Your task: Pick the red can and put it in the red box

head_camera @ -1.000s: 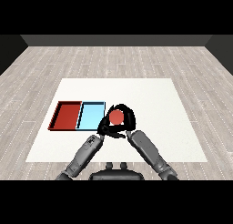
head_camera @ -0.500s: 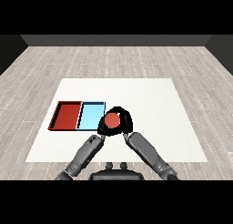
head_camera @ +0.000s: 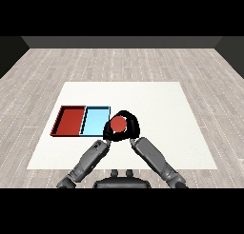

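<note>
A pale wood-plank floor stretches back to a dark wall, and on it stands the white tabletop point(head_camera: 143, 97). There is one red can point(head_camera: 118, 124), one red tray point(head_camera: 69, 120) and one light blue tray point(head_camera: 94, 120), plus two grey forearms, each ending in a black robot hand.

Taking the light blue tray as the landmark: the red tray lies touching its left side, the two forming one row. The red can sits just beside the tray's right edge, towards its near right corner, showing its round red top. Whether the can rests on the tabletop or is raised off it cannot be told from this view.

The right robot hand point(head_camera: 133, 127) curls round the can from the far side and the right, its dark fingers arching over the can's top edge, so it has hold of the can. The left robot hand point(head_camera: 108, 131) lies against the can's left and near side, overlapping the light blue tray's near right corner; its fingers merge with the dark mass round the can, and I cannot tell how far they are open.

Both forearms rise from the near edge of the tabletop and converge at the can, the left forearm point(head_camera: 88, 159) slanting up to the right, the right forearm point(head_camera: 155, 158) slanting up to the left.
</note>
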